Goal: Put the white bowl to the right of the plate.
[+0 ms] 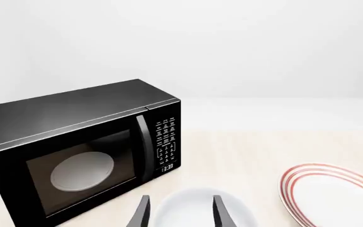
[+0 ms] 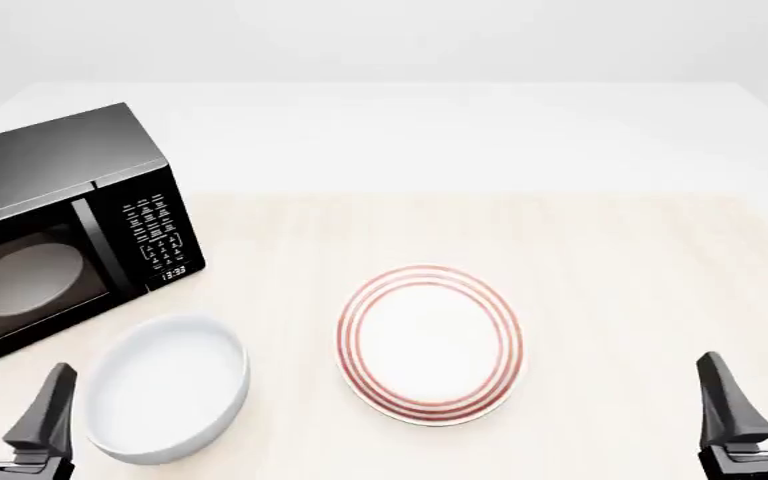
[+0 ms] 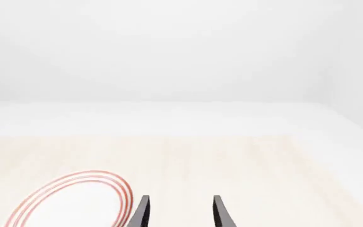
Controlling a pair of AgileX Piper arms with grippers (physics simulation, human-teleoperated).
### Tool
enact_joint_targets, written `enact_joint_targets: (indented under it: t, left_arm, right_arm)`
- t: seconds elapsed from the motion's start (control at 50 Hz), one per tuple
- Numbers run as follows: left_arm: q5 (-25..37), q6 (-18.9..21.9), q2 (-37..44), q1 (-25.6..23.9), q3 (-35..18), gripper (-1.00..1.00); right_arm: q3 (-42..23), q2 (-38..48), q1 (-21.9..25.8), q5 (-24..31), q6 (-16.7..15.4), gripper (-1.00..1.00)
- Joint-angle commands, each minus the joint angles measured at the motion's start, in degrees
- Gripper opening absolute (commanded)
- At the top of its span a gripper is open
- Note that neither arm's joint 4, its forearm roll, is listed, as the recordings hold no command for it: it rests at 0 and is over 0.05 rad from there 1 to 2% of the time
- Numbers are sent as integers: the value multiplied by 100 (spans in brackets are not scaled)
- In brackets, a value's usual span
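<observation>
White bowl (image 2: 167,388): on the worktop (image 2: 598,260), left of the plate, just in front of the microwave oven (image 2: 57,225).
Plate (image 2: 428,343): red-ringed, mid-worktop; bare worktop to its right.
Left gripper (image 2: 11,420): fingers apart, empty, just beside the bowl's left rim; in its wrist view the bowl lies straight ahead.
Right gripper (image 2: 758,405): fingers apart, empty, well apart from the bowl, beyond the plate.
Nearer arm: left, by my judgement.
</observation>
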State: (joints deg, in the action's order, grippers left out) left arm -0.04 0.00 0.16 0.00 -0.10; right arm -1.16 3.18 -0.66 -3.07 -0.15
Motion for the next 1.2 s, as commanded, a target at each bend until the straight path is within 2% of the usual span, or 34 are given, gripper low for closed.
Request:
enact_joint_targets:
  t: [0.02,0.2,0.24,0.3,0.32,0.34,0.36,0.38,0.4,0.42,0.44,0.48,0.5,0.58,0.6,0.62,0.7,0.74,0.76,0.78,0.82,0.84,0.86,0.9,0.94,0.96,1.0,1.12,1.2]
  left_arm:
    - [-6,0,25,0,-15,100]
    - [-6,0,25,0,-15,100]
    - [-6,0,25,0,-15,100]
    - [-6,0,25,0,-15,100]
    - [-6,0,25,0,-15,100]
    - [-6,0,25,0,-15,100]
    - [-6,0,25,0,-15,100]
    - [-6,0,25,0,-15,100]
    - [-6,0,25,0,-15,100]
    - [-6,0,25,0,-15,100]
    - [-6,0,25,0,-15,100]
    - [-6,0,25,0,-15,100]
    - [-6,0,25,0,-15,100]
    - [-6,0,25,0,-15,100]
    - [-6,0,25,0,-15,100]
    - [-6,0,25,0,-15,100]
    - [-6,0,25,0,-15,100]
    - [-6,0,25,0,-15,100]
    - [-6,0,25,0,-15,100]
    - [-6,0,25,0,-15,100]
    - [-6,0,25,0,-15,100]
    - [-6,0,25,0,-15,100]
    - [-6,0,25,0,-15,100]
    - [-6,0,25,0,-15,100]
    - [-6,0,25,0,-15,100]
    - [-6,0,25,0,-15,100]
    - [-6,0,25,0,-15,100]
    - [-6,0,25,0,-15,100]
    - [-6,0,25,0,-15,100]
  right_arm:
    - [86,-290,60,307,1,100]
    - [76,-299,79,314,15,100]
    - [52,-296,103,315,104,100]
    - [7,-83,158,186,-37,100]
    - [-38,103,191,77,-63,100]
    - [-66,738,81,-343,183,100]
    - [-89,1203,-10,-652,29,100]
    - [-170,1207,130,-636,-242,100]
    - [-238,1401,205,-733,-349,100]
    - [-325,1375,231,-673,-207,100]
    - [-443,1532,507,-675,-50,100]
    - [-658,2184,786,-918,-208,100]
    - [-733,2391,775,-1016,-314,100]
    - [-1144,2779,1012,-1004,-451,100]
    - [-1345,3349,971,-1102,-507,100]
    - [-1439,3428,1197,-1134,-445,100]
    - [-1894,3778,1465,-1037,-483,100]
    - [-2237,4240,1488,-1049,-638,100]
    - [-2238,4242,1488,-1051,-638,100]
    - [-2432,4489,1619,-1050,-507,100]
    - [-2599,4592,1783,-957,-558,100]
    - [-2807,4905,1747,-863,-537,100]
    - [-2865,4918,1903,-901,-432,100]
    - [-3063,5122,1984,-892,-551,100]
    - [-3313,5483,2154,-788,-497,100]
    - [-3467,5678,2191,-739,-632,100]
    - [-3675,5902,2313,-692,-620,100]
    - [-4290,6540,2508,-426,-555,100]
    - [-4612,6779,2537,-278,-639,100]
